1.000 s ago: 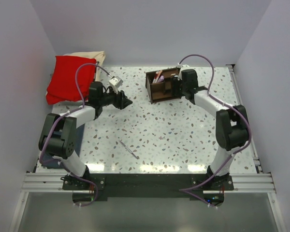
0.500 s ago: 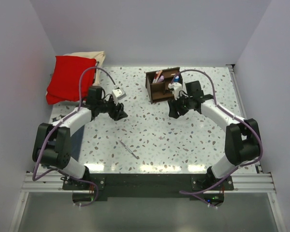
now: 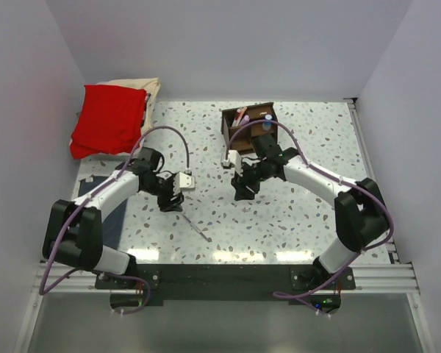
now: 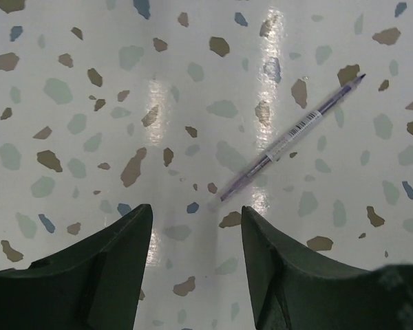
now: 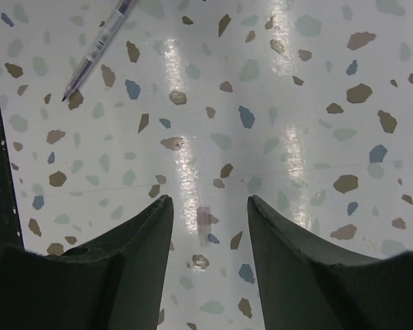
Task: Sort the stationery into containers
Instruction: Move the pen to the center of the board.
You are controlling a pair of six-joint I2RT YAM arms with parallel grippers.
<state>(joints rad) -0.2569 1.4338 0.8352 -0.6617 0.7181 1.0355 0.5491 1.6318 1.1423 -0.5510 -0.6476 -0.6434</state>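
Both my grippers are closer to me now | left gripper (image 4: 196, 214) apart, empty, just by the pen (image 4: 289, 141) lying on the table (image 3: 294, 220) | right gripper (image 5: 210, 203) apart, empty too | box (image 3: 248, 131) behind it

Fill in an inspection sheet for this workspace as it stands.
Surface: speckled table, glare near the front edge.
Job's things: pen lies loose on the table; box at the back holds several items.
Clutter: red cloth on a beige cloth, back left; dark cloth by the left arm.
Grippers: left gripper open, empty, near the pen's end; right gripper open, empty.
Cables: purple cables loop over both arms, clear of the pen.
Surroundings: plain walls on three sides.
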